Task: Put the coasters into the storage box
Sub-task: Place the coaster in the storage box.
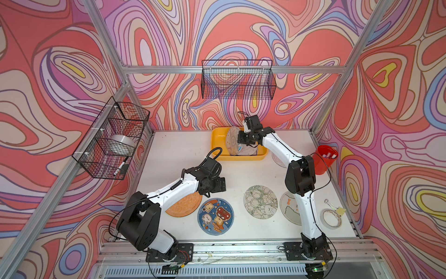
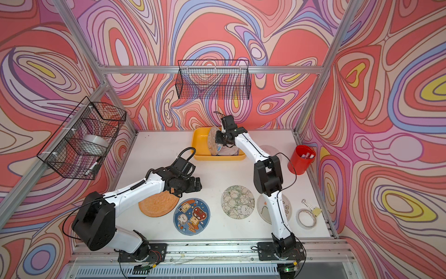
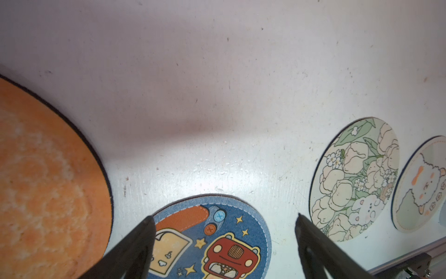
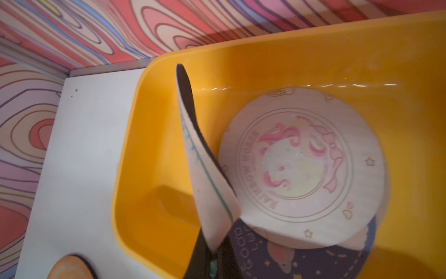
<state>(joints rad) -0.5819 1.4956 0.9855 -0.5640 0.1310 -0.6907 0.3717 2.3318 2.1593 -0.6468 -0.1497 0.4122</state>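
your right gripper (image 4: 213, 253) pinches a pale round coaster (image 4: 205, 169) that stands on edge over the yellow plastic storage box (image 4: 144, 149); it probably must tip flat. your left gripper (image 3: 224, 216), jaws apart, hangs above the blue cartoon coaster (image 3: 217, 244).

We saw the storage box (image 1: 218, 142) mid-back on the table (image 1: 178, 154), flat coasters (image 4: 301, 169) lying in it and an upright coaster (image 1: 233, 141) left of them. Along the front lay the leftmost coaster (image 1: 185, 205), second coaster (image 1: 215, 216), third coaster (image 1: 260, 201) and rightmost coaster (image 1: 288, 210) in a row. A lone coaster (image 1: 277, 160) lay between the box and the cup (image 1: 322, 161). The tape ring (image 1: 322, 218) and clip (image 1: 340, 211) sat front right.
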